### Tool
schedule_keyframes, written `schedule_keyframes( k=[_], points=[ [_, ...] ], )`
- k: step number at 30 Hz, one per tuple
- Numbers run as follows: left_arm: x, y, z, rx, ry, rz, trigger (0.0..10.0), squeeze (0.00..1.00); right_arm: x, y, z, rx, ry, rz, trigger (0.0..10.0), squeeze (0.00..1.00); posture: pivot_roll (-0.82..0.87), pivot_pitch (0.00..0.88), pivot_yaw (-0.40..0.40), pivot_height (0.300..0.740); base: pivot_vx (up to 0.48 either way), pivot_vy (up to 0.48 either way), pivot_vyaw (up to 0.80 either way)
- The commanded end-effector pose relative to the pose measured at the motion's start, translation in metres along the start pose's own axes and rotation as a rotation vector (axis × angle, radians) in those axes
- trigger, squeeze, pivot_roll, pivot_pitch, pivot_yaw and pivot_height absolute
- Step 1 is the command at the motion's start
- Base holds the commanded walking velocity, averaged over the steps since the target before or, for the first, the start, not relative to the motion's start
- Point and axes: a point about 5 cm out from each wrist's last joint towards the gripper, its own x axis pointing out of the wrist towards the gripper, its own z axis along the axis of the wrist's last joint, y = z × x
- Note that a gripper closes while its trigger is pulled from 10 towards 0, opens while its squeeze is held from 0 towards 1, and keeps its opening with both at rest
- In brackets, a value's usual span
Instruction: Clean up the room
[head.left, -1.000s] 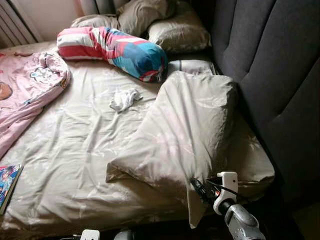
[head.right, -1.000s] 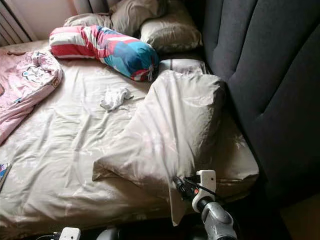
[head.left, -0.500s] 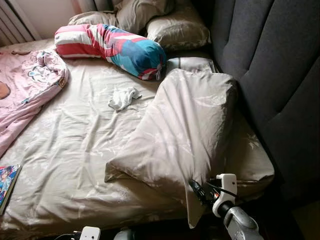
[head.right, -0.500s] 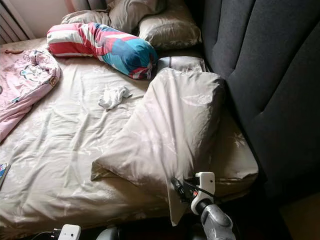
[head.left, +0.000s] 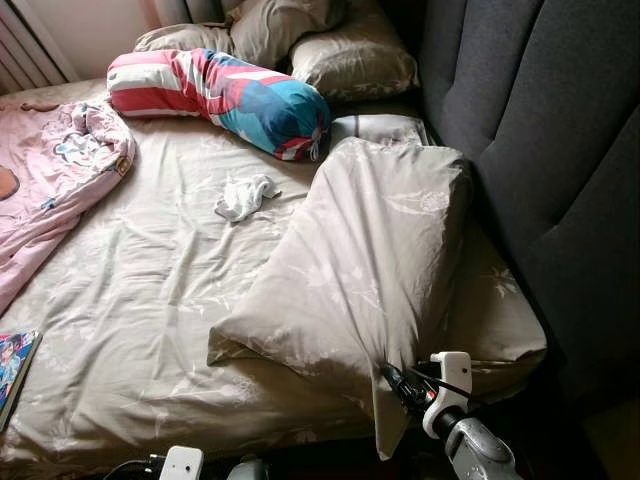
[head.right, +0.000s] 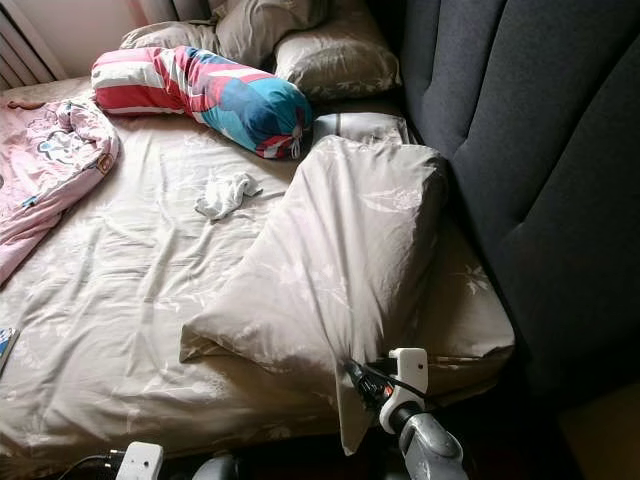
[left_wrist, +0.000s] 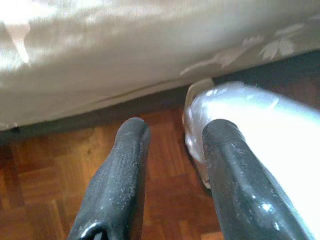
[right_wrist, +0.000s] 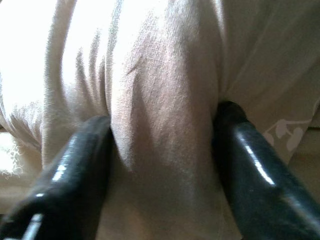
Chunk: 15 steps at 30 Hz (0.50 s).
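A large beige pillow (head.left: 370, 260) lies flat on the bed (head.left: 150, 300) beside the dark headboard (head.left: 540, 150). At the bed's front edge my right gripper (head.left: 395, 378) is shut on the pillowcase's lower corner. In the right wrist view the bunched beige fabric (right_wrist: 160, 115) is pinched between both black fingers (right_wrist: 80, 165). My left gripper (left_wrist: 172, 145) hangs low beside the bed over the wooden floor (left_wrist: 40, 165), open with nothing between its fingers (left_wrist: 125, 170).
A striped red and blue bolster (head.left: 225, 95) and two beige pillows (head.left: 350, 55) lie at the back. A small white cloth (head.left: 245, 197) sits mid-bed, a pink blanket (head.left: 50, 170) at the left, and a colourful book (head.left: 12, 365) at the front left edge.
The camera has drifted slightly, so the whole scene sits a little higher. My right gripper stays shut on the pillowcase corner and has edged slightly left and down.
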Motion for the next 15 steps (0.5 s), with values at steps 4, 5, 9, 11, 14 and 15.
schedule_keyframes(
  k=[4, 5, 9, 11, 14, 15],
  points=[
    [-0.0058, 0.0002, -0.0152, -0.011, 0.055, 0.002, 10.0, 0.00, -0.0084, 0.0084, -0.0326, 0.054, 0.119, 0.006, 0.0, 0.00, -0.04, 0.295, 0.088, 0.637, 0.000, 0.000, 0.00],
    [-0.0059, 0.0002, -0.0155, -0.011, 0.057, 0.003, 10.0, 0.00, -0.0083, 0.0084, -0.0325, 0.053, 0.118, 0.005, 0.0, 0.00, -0.04, 0.295, 0.088, 0.637, 0.000, 0.000, 0.00],
    [-0.0065, 0.0004, -0.0171, -0.011, 0.064, 0.004, 10.0, 0.00, -0.0082, 0.0083, -0.0321, 0.050, 0.116, 0.001, 0.0, 0.00, -0.04, 0.296, 0.088, 0.637, 0.000, 0.000, 0.00],
    [-0.0070, 0.0005, -0.0181, -0.012, 0.067, 0.004, 10.0, 0.00, -0.0082, 0.0081, -0.0321, 0.048, 0.115, -0.003, 0.0, 0.00, -0.04, 0.296, 0.086, 0.637, 0.000, 0.000, 0.00],
    [-0.0077, 0.0011, -0.0198, -0.013, 0.073, 0.005, 10.0, 0.00, -0.0087, 0.0079, -0.0327, 0.045, 0.115, -0.008, 0.0, 0.00, -0.04, 0.298, 0.086, 0.637, 0.000, 0.000, 0.00],
    [-0.0079, 0.0012, -0.0202, -0.014, 0.075, 0.006, 10.0, 0.00, -0.0088, 0.0077, -0.0328, 0.043, 0.115, -0.010, 0.0, 0.00, -0.04, 0.298, 0.086, 0.637, 0.000, 0.000, 0.00]
  ],
)
